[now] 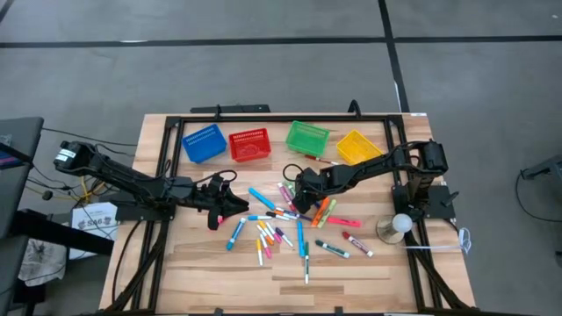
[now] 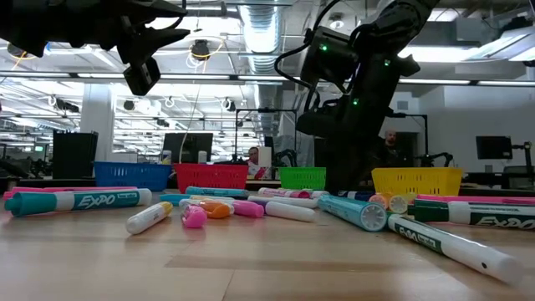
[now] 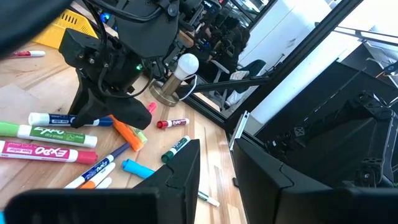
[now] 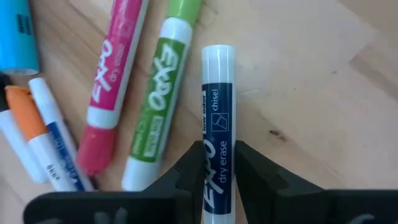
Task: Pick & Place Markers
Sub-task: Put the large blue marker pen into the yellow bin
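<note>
Right gripper jaws grasp the white-and-navy plastic marker around its middle.

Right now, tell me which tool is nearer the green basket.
Right. The right tool sits just below the green basket, over the marker pile. The left tool is farther, nearer the red basket.

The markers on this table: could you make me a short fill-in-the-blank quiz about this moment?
1. The right gripper has its fingers closed on a ____ marker.
2. Right beside that marker lies a ____ one.
3. Behind the markers stand ____ baskets.
4. The basket farthest toward the right arm is ____.

Missing words: blue; green; four; yellow
</note>
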